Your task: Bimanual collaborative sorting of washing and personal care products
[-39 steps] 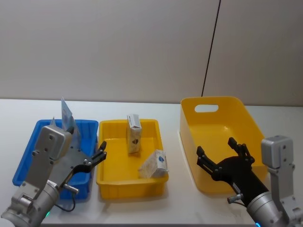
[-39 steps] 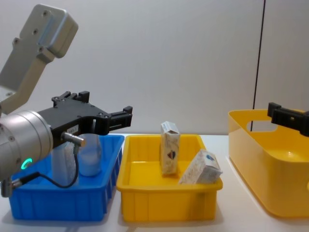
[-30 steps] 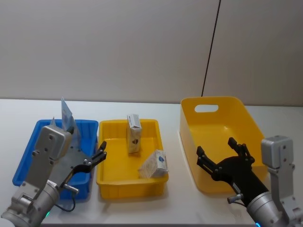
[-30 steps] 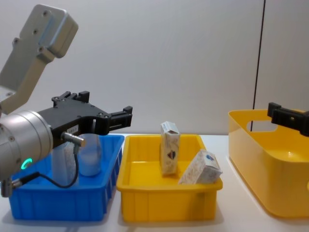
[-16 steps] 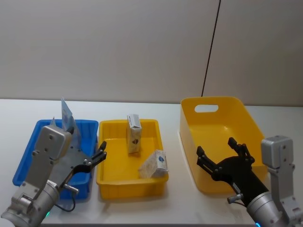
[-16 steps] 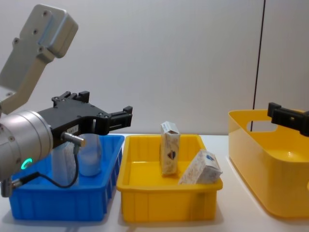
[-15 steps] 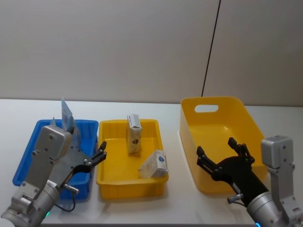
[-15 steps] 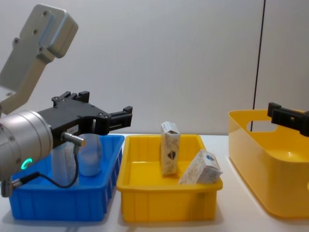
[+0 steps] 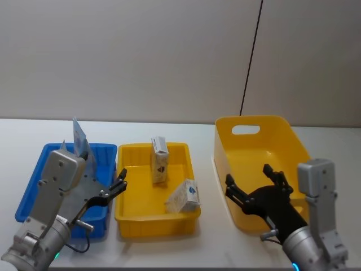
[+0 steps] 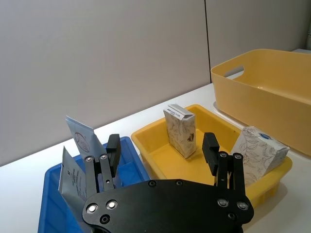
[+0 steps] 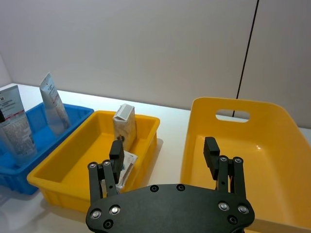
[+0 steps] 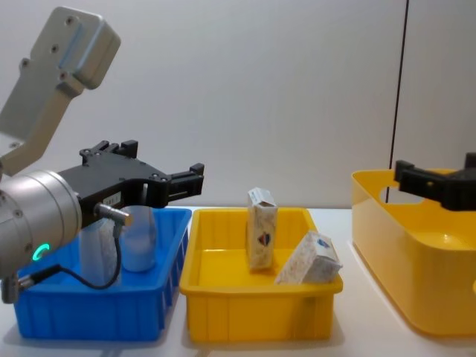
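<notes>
Two cream cartons, head view: upright carton at the far end of the small yellow bin, tilted carton leaning at its near right corner. Squeeze tubes stand in the blue bin, partly behind the left arm. Left gripper, fingers spread and empty, over that bin's near right corner. Right gripper, fingers spread and empty, over the near left part of the large yellow tub.

Left wrist view: two squeeze tubes upright in the blue bin; both cartons beyond the parted fingers.

Right wrist view: fingers apart, nothing between them; large yellow tub just beyond.

Chest view: left gripper above the blue bin; right gripper at the tub's rim.
</notes>
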